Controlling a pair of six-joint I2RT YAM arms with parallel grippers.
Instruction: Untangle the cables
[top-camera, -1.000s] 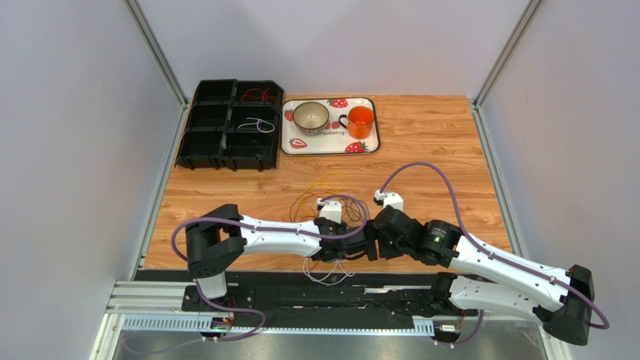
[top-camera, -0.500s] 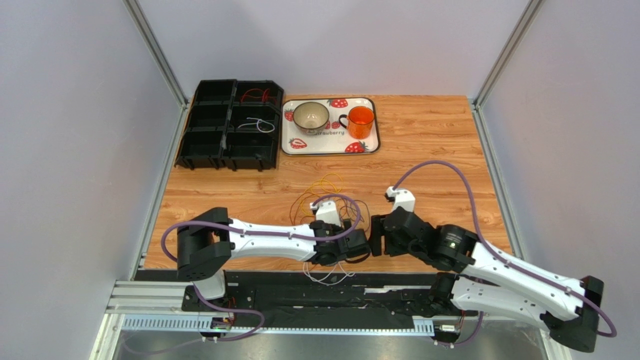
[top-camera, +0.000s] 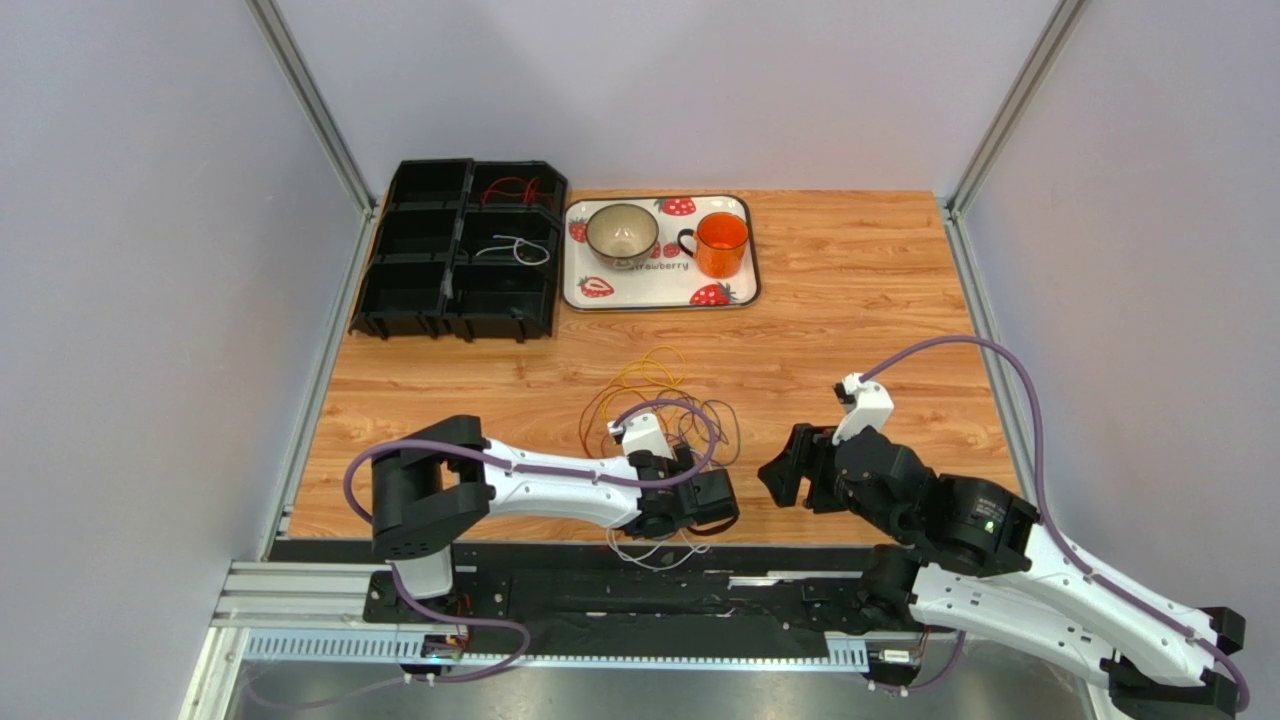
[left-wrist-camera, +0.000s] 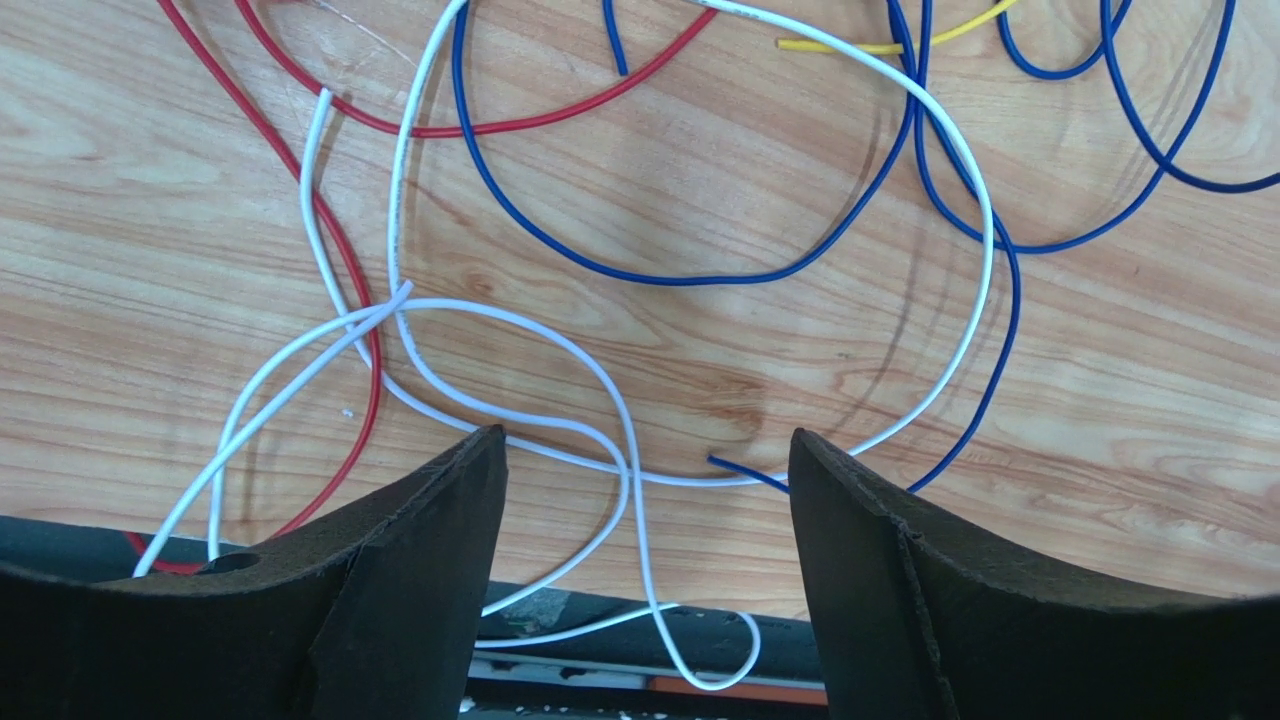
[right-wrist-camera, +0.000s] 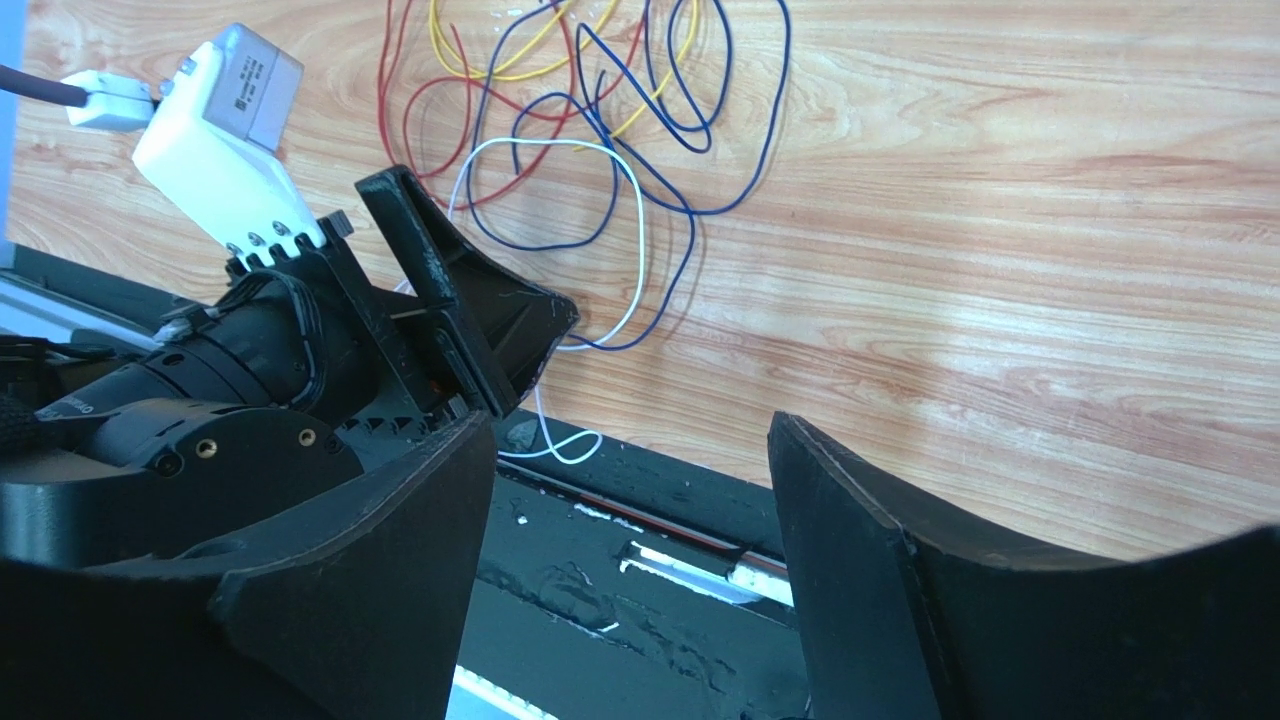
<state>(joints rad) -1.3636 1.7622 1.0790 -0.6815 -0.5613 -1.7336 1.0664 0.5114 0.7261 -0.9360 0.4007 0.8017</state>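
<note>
Right tool has withdrawn rightward; left wrist view reveals crossed white cables.

- Right gripper has drawn back to the right. It was nose to nose with the left gripper and now stands well apart.
- Left gripper has shifted slightly.

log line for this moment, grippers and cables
left gripper: open, above white cable | right gripper: open, empty, off to the side | cables: tangled, none held
</note>
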